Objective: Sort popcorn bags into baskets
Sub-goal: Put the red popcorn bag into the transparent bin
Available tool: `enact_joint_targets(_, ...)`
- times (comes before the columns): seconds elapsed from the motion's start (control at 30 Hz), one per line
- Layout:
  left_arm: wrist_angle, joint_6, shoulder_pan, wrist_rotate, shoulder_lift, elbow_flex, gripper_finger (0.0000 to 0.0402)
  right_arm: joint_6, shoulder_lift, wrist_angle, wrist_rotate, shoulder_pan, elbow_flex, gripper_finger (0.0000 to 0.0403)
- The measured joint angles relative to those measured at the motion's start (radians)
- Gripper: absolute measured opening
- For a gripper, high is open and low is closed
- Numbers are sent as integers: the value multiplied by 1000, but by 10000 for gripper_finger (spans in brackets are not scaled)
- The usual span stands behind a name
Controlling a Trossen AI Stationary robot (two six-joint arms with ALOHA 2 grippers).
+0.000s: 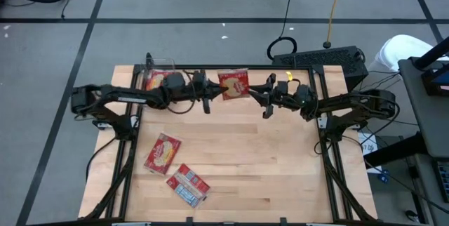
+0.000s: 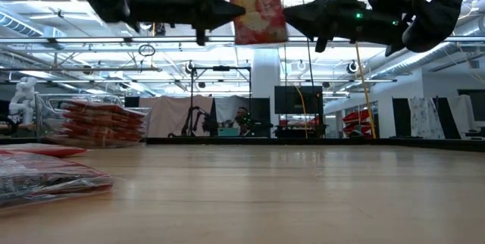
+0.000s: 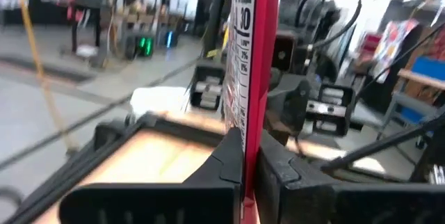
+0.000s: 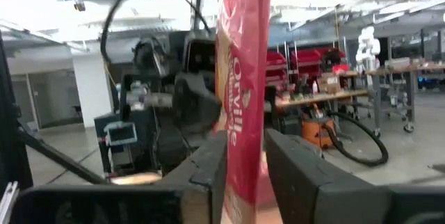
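A red popcorn bag [image 1: 233, 84] [image 2: 258, 9] with a yellow-cream popcorn picture hangs in the air over the table's far middle, upright, between both grippers. My left gripper [image 1: 217, 92] [image 3: 249, 158] comes from the table's left and is shut on it. My right gripper [image 1: 254, 92] [image 4: 243, 161] comes from the right and is opening around its other side edge. The clear basket [image 1: 158, 64] [image 2: 45, 111] stands at the far left and holds a stack of red bags [image 2: 102, 123]. Two more bags [image 1: 163, 152] [image 1: 188, 184] lie flat on the near left. My left gripper pinches the bag's left side edge [image 3: 252, 123] between its two fingers, level, from the table's left. The bag is lifted clear and stands upright, edge-on to this wrist view. My right gripper releases the bag's right side edge [image 4: 240, 140] between its two fingers, level, from the table's right. The bag stands upright between the fingers, clear of the table.
Black frame rails [image 1: 319, 128] run along the table's left and right sides. A keyboard [image 1: 319, 59] and cables lie behind the far right corner. Bare wood [image 1: 266, 170] fills the middle and near right.
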Motion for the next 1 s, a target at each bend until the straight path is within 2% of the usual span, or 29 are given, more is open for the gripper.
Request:
enact_joint_targets(0.23,-435,-55,64,-4,-240,0,21,-36,0,-149,-2,-11,-1,124)
enact_joint_targets(0.4,-703,-119,126,-25,-410,0,12,-74,0,-250,-7,-9,-1,127)
enact_joint_targets(0.57,-926,-194,198,-64,-554,0,20,-111,1,-317,-75,-9,-1,127)
enact_joint_targets(0.83,-1158,-241,312,-62,-678,0,12,-163,1,-355,-180,-7,-1,127)
enact_joint_targets(1.0,-1299,-263,390,-61,-706,0,19,-201,1,-377,-185,8,-3,127)
